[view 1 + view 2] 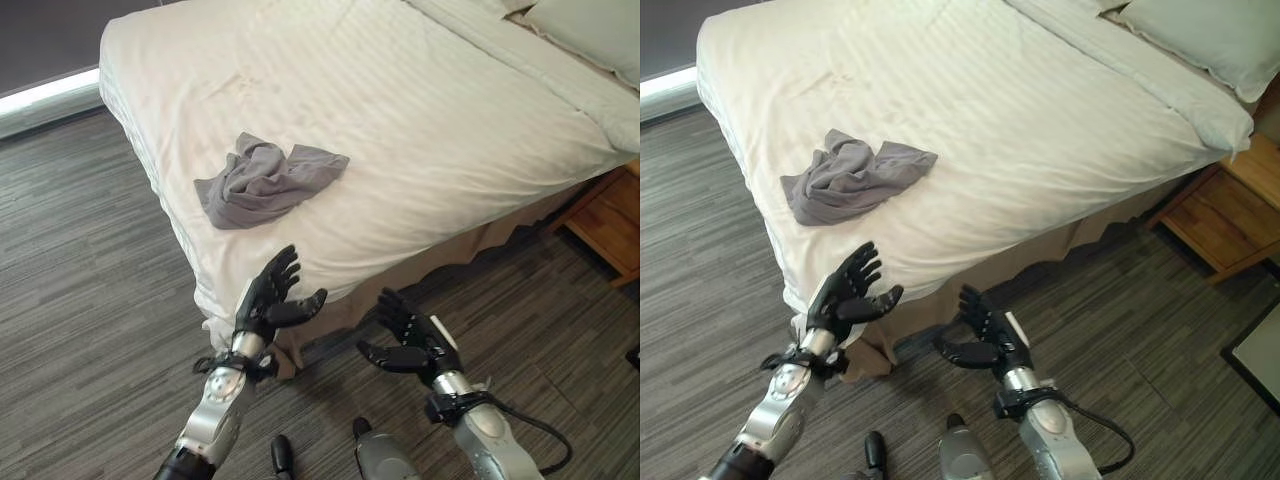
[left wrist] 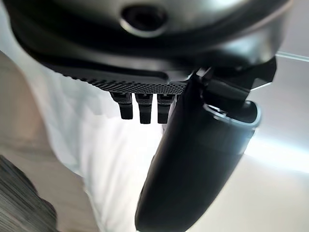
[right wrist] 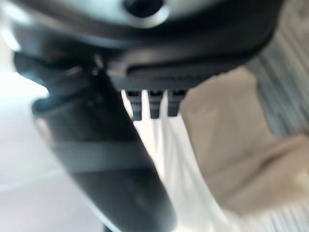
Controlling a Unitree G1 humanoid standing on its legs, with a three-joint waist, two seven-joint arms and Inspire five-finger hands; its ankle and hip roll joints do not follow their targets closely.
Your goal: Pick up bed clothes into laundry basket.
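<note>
Low before the bed (image 1: 420,130), left hand (image 1: 262,300) and right hand (image 1: 410,340) raised, fingers spread, empty, grey garment (image 1: 265,180) untouched.

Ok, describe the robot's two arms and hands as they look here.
Both arms are silver-grey metal with rounded shells, each narrowing to a wrist ringed by a black collar. The left hand and right hand are dark and matte, with slim jointed fingers and a thicker thumb. The palm underside has a fine perforated texture.
</note>
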